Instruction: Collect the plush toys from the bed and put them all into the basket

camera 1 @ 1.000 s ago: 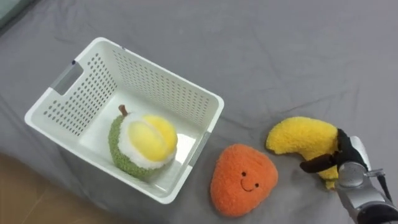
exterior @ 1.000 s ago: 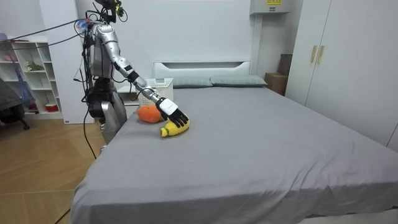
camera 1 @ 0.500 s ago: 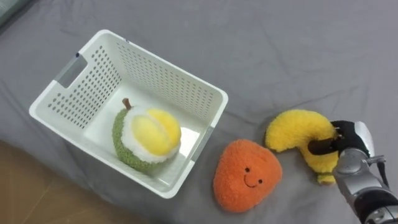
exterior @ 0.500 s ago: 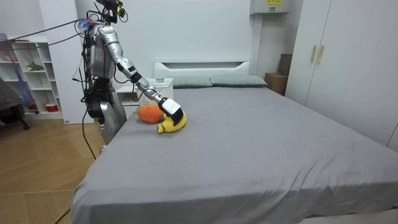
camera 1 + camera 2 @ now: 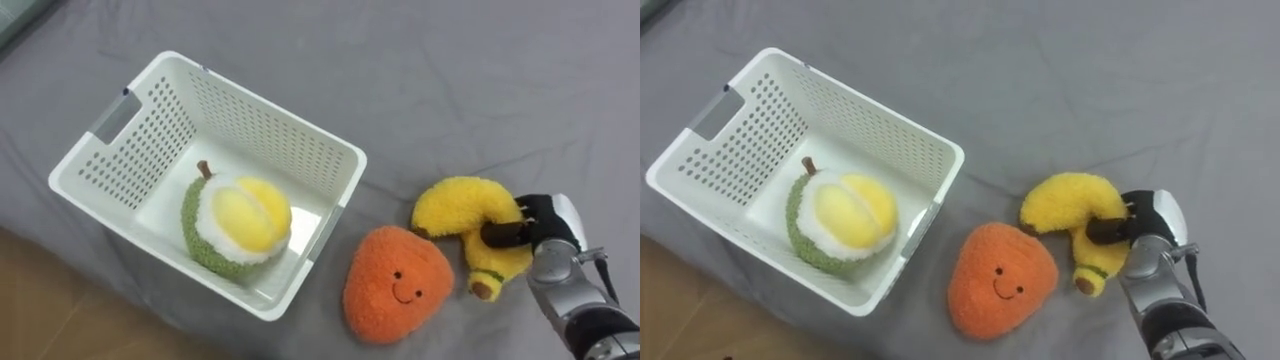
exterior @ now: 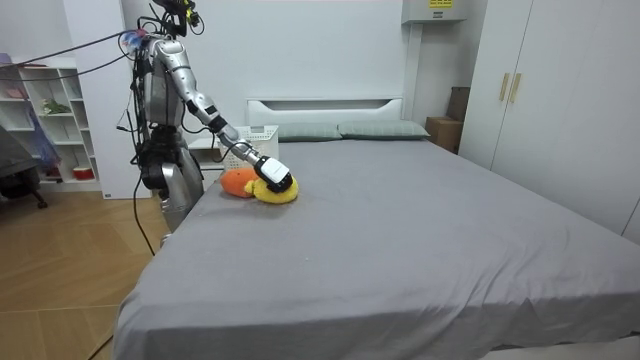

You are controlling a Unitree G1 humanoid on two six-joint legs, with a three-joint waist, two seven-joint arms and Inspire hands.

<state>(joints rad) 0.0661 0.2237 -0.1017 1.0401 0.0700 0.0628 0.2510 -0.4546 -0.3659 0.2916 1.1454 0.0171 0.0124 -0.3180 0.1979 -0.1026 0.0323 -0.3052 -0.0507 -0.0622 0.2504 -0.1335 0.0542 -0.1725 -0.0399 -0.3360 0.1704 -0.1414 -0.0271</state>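
So the right hand [image 5: 548,222] has its fingers curled round the middle bend of the banana plush [image 5: 458,205]. The banana sits on the grey bed [image 5: 450,80] right next to the orange plush [image 5: 395,285], and they look like they're just touching. Both are outside the white basket [image 5: 262,106], and the durian plush [image 5: 235,222] is already inside it. Handling-wise I'd guess these are super light, squishy, not fragile, and fuzzy enough not to slip. The banana will squash under a grip, so that middle curve seems the best hold. The orange one is fat and probably needs a wide grab across its body
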